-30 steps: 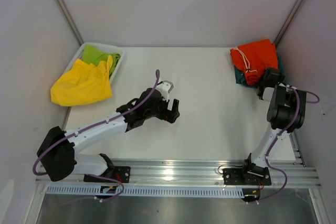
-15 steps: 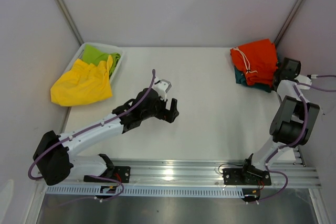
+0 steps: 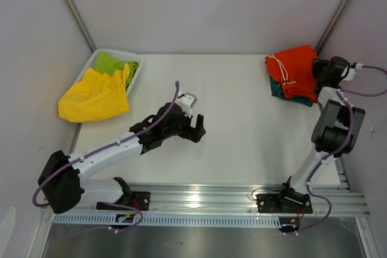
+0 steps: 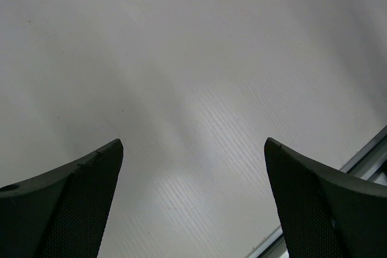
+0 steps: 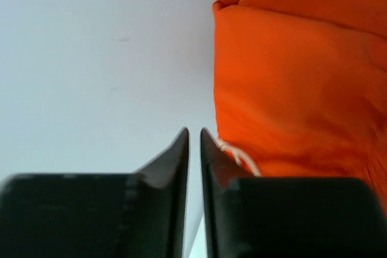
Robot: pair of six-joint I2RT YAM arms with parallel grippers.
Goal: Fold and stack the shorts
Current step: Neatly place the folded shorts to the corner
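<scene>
Orange cloth fills the right side of the right wrist view. These are the orange shorts [image 5: 290, 89], lying folded on top of the teal shorts [image 3: 277, 89] at the far right corner of the tabletop [image 3: 242, 107]. A white drawstring [image 5: 239, 152] trails from the orange pair, just beside the right end effector [image 5: 193, 132]. That end effector is pinched to a thin slit with nothing in it, and it sits at the stack's right edge.

The left end effector [image 4: 193, 142] is spread wide over bare tabletop near the middle, well apart from any cloth. The yellow shorts [image 3: 94, 98] drape over the near edge of a white bin [image 3: 120, 53] at the far left, with the lime-green shorts [image 3: 112, 63] inside it.

The shorts look light and limp, with no stiffness to hold a fold. Lifted by one thin edge they would likely sag open. A waistband or doubled hem looks the surest place to pinch — not the drawstring, which would probably just slide out.
</scene>
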